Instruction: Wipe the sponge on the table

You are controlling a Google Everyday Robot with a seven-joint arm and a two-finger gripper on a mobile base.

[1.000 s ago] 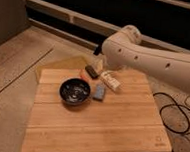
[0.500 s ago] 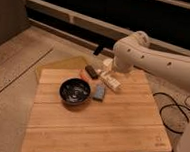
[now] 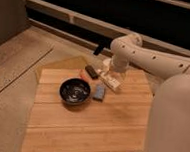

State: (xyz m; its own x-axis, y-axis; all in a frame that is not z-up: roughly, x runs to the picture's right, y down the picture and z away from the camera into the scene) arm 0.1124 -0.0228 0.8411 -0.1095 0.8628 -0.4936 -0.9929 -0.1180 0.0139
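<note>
Above the table point(image 3: 84, 125), far side, the bent arm point(image 3: 143, 55) aims the gripper point(image 3: 111, 78) down; jaws unreadable.

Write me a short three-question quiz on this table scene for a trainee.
1. True or false: the sponge lies inside the black bowl.
2. Where is the gripper? A) over the bowl B) at the table's far side, by the pale box C) over the table's near edge.
3. Fill in: in the camera view, the sponge lies just ___ of the bowl.
Key: 1 false; 2 B; 3 right.
</note>
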